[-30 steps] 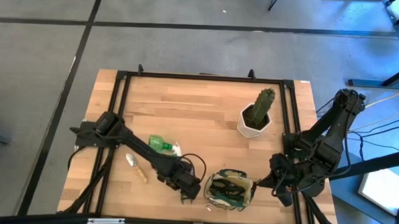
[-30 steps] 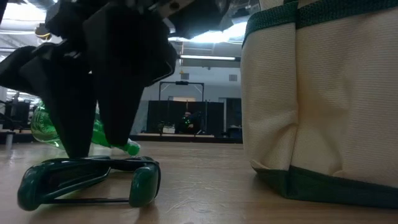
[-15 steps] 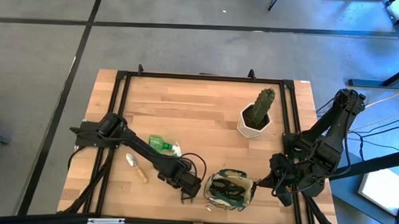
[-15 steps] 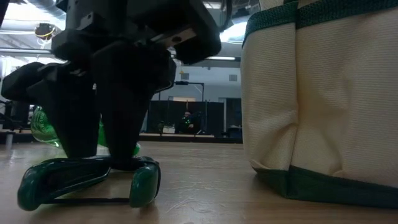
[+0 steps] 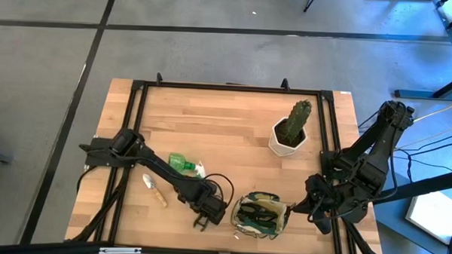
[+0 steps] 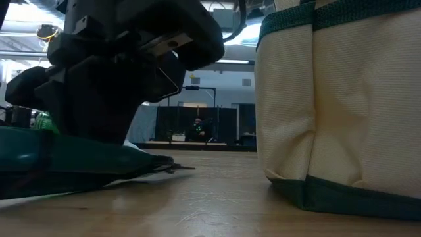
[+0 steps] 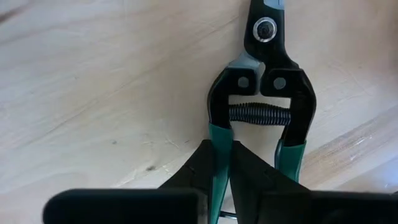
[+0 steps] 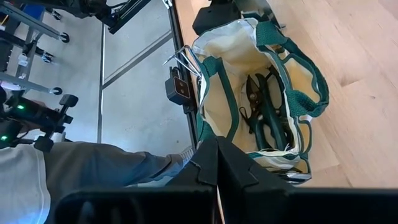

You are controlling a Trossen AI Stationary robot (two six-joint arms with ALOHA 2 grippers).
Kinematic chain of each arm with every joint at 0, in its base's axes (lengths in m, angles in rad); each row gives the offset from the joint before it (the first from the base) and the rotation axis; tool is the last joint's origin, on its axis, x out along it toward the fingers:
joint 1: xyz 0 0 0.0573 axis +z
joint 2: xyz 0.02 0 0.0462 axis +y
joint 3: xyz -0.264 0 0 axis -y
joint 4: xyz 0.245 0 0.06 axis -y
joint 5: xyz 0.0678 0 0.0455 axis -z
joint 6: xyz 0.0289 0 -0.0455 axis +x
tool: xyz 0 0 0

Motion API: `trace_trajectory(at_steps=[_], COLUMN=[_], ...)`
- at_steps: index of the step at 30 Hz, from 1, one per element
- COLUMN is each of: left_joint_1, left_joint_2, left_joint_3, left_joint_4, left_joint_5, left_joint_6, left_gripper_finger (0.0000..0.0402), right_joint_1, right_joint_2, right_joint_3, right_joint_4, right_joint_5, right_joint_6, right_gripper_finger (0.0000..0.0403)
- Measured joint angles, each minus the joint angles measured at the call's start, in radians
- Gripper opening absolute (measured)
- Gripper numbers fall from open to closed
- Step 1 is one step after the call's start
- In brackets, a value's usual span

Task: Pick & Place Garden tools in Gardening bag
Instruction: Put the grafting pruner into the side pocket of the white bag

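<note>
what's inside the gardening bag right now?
Inside the gardening bag, the right wrist view shows black pruning shears with dark green handles, lying along its length. How many pairs cannot be told; the bag's bottom beneath them and its side pockets are hidden.

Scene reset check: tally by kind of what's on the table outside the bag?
Pruning shears: 1, one handle clamped in the left gripper
Trowel: 1
Spray bottle: 1
Potted cactus: 1
Total: 4
</note>
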Motion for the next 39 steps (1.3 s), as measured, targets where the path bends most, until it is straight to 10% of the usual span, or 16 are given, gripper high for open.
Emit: trace_trajectory(at_steps=[12, 21, 39], left_joint_1=[-0.034, -0.017, 0.155], left_joint_2=[-0.147, -0.287, -0.311], left_joint_3=[0.139, 0.156, 0.158], left_joint_4=[-0.225, 0.155, 1.049], left_joint_5=[-0.308, -0.418, 0.110], left_joint_6=[0.092, 0.480, 0.856], left_gripper_finger=[0.0022, 0.0022, 0.0022], right_joint_1=[-0.014, -0.056, -0.275], right_joint_2=[0.000, -0.001, -0.007], right_joint_3=[0.000, 0.000, 0.000], right_joint_4=[0.040, 0.328, 0.958], right_joint_5=[0.017, -0.034, -0.503], right_joint_6=[-0.029, -0.286, -0.744], right_gripper_finger=[0.0000, 0.0000, 0.0060])
